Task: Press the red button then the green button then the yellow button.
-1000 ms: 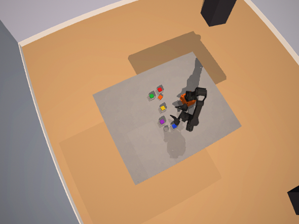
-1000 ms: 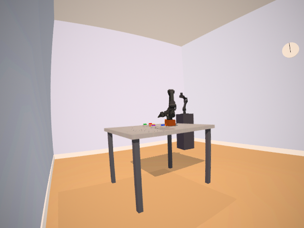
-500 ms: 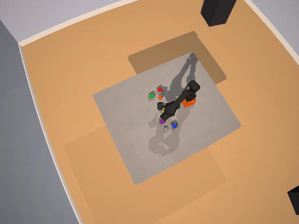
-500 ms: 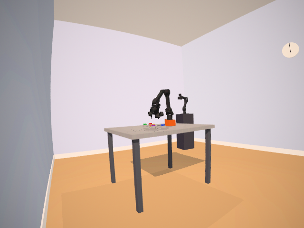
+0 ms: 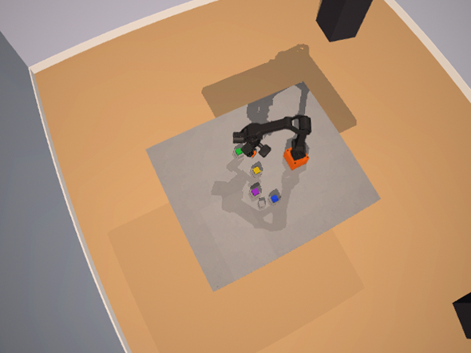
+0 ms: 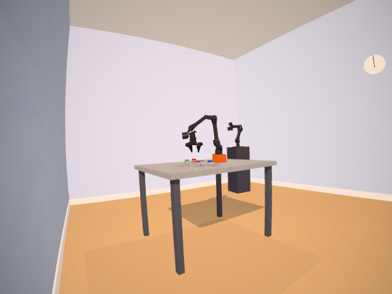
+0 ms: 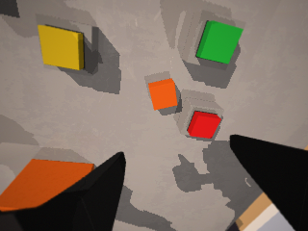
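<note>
— What is the room showing around the work surface?

— A grey table [image 6: 240, 164] on dark legs is standing on an orange-tan floor [image 6: 285, 240], with pale lilac walls, a cream skirting board and a round wall clock [image 6: 374, 64] high on the right. A dark pedestal [image 6: 238, 172] is sitting behind the table, carrying a second small arm [image 6: 236, 131].

— And on the table itself?

— The arm's orange base [image 5: 295, 158] is resting near the far side. The arm is reaching out from it, and the gripper [image 6: 193, 147] is hanging well above the surface, pointing down, its fingers standing wide apart with nothing between them.

— Where are the buttons lying?

— In the wrist view, the red button [image 7: 204, 124] is sitting in its grey housing just ahead of the open jaws, closer to the right finger. A small orange block [image 7: 163, 93] is lying just beside it, whether touching I cannot tell. The green button [image 7: 219, 42] is lying beyond the red one, and the yellow button [image 7: 61, 46] is well apart at the upper left.

— Anything else on the surface?

— From above, a purple button [image 5: 255, 190] and a blue button [image 5: 274, 198] are sitting near each other beyond the yellow one, with a small grey block [image 5: 262, 202] between them. Soft shadows of the arm are falling across the grey top.
</note>
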`<state>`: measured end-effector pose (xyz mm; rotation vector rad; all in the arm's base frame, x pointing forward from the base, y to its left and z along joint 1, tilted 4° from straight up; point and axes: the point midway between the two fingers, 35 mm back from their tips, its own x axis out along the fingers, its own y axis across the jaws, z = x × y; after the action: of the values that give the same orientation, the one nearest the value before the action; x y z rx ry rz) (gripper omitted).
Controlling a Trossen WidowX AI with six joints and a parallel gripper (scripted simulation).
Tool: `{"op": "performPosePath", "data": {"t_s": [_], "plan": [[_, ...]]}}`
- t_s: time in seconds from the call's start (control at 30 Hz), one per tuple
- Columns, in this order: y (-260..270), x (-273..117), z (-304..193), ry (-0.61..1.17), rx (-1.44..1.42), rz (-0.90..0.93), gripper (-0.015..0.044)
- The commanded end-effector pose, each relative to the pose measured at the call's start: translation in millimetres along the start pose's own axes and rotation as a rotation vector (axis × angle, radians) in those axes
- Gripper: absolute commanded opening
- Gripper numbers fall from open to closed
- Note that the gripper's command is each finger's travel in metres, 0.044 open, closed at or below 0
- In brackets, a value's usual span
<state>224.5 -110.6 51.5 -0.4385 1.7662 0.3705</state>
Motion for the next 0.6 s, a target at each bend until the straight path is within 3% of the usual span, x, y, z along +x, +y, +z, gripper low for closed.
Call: {"op": "performPosePath", "data": {"t_s": [0.0, 0.33, 0.57], "plan": [[-32, -4, -28, -0.138, 0.213, 0.051, 0.04], [-53, -6, -52, -0.228, 0.359, 0.07, 0.04], [-51, 54, -37, -0.228, 0.359, 0.07, 0.0216]]}}
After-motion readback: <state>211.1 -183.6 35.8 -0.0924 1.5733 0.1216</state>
